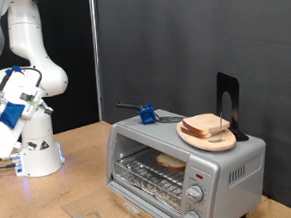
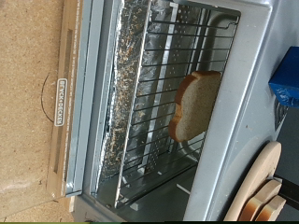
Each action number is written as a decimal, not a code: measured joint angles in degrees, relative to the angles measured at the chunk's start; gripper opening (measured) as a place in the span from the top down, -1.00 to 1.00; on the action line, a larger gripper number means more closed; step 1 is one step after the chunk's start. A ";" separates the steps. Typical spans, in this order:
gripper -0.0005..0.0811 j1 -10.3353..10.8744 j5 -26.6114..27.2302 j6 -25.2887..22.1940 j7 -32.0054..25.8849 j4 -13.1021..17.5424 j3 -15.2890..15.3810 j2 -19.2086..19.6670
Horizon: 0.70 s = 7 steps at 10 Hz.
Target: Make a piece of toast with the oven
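The silver oven (image 1: 230, 163) stands on the wooden table with its glass door (image 2: 70, 93) folded down open. One piece of toast (image 1: 171, 160) lies flat on the wire rack (image 2: 149, 93) inside; in the wrist view the toast (image 2: 196, 103) sits toward the back of the rack. My gripper (image 1: 0, 124) hangs raised at the exterior view's left edge, well away from the oven. Its fingers do not show in the wrist view, and nothing shows between them.
A round wooden plate (image 1: 208, 140) with more bread slices (image 1: 209, 127) rests on the oven's top, also in the wrist view (image 2: 257, 182). A blue-handled utensil (image 1: 145, 114) and a black stand (image 1: 227, 98) are on the oven too. Knobs (image 1: 197, 194) are at its right.
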 joint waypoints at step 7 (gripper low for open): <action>-0.99 0.89 2.97 2.27 0.53 -0.27 1.19 8.54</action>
